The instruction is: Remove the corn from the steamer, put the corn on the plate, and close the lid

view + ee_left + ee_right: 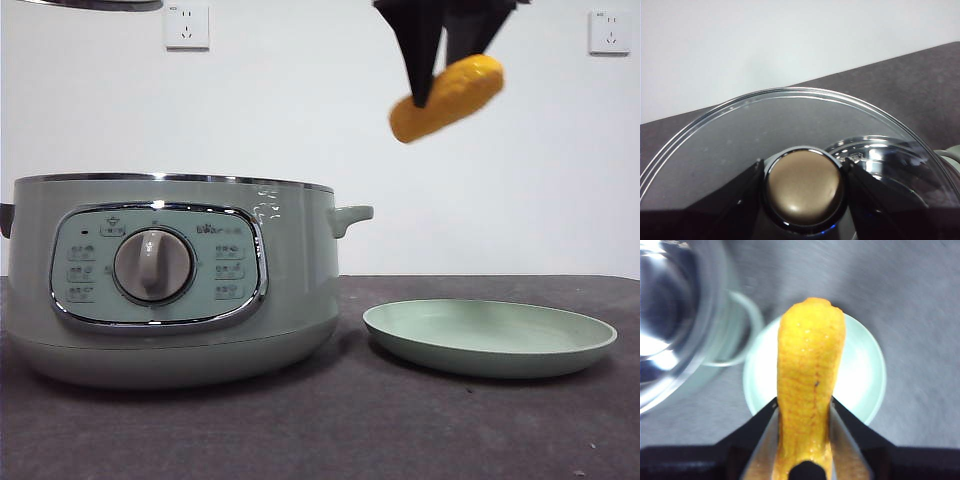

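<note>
Yellow-orange corn (455,93) hangs tilted, clamped in the right gripper (432,88) above the plate (489,338).

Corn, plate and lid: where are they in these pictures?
corn (450,95), front view, middle of the cob.
plate (560,352), front view, on its outer rim.
lid (765,125), left wrist view, on the bare glass.

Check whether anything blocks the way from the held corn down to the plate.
Nothing visible does. The right gripper holds the corn high in the air above the plate, whose surface lies bare. The steamer stands off to the side, and the left gripper holds the lid elsewhere.
</note>
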Robot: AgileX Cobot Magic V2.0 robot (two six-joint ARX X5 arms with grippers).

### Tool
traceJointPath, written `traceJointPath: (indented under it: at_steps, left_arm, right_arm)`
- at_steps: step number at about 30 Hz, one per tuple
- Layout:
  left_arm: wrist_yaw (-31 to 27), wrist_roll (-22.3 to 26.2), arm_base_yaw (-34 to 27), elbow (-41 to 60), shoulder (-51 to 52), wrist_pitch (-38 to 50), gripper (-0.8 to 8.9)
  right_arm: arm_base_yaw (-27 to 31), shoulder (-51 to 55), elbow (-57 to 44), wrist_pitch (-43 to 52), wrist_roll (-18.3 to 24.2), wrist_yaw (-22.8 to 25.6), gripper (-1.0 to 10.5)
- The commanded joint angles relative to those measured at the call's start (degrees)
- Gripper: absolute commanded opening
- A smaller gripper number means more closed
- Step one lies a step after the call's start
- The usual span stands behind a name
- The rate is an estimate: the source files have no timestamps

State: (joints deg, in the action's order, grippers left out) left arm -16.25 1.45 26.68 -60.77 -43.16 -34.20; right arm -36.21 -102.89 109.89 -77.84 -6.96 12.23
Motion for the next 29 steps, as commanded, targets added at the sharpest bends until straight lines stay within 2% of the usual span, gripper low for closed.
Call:
traceJointPath:
  at_steps: [1,5,15,19,23,27,29]
  left_arm:
    - [0.17,-0.42,0.00,-0.46,0.70,3.19,-0.09]
    - [0.20,-0.42,0.00,-0.46,0.70,3.17,-0.09]
    - [0.22,-0.42,0.00,-0.46,0.70,2.91,-0.09]
    - [0.22,-0.42,0.00,-0.46,0.70,2.86,-0.09]
    - [0.22,-0.39,0.00,-0.46,0.70,2.86,-0.09]
    - [0.22,-0.39,0.00,-0.46,0.68,2.86,-0.09]
    - [0.22,-0.39,0.00,-0.46,0.68,2.86,-0.09]
  right_arm:
    - [0.72,-0.66,-4.00,0.81,-1.36,0.20,-0.1]
    - [2.62,-0.66,-10.86,4.55,-1.31,0.11,-0.1]
    - [4.74,-0.66,-32.37,28.28,-1.31,-0.26,-0.1]
    - [5.46,-0.66,-37.90,35.52,-1.31,-0.33,-0.1]
    - [5.88,-0.72,-40.13,37.46,-1.20,-0.59,0.0]
    - [7.34,-0.79,-40.63,37.55,-0.87,-5.90,0.1]
    - [8.00,-0.83,-40.63,37.55,-0.92,-6.29,0.5]
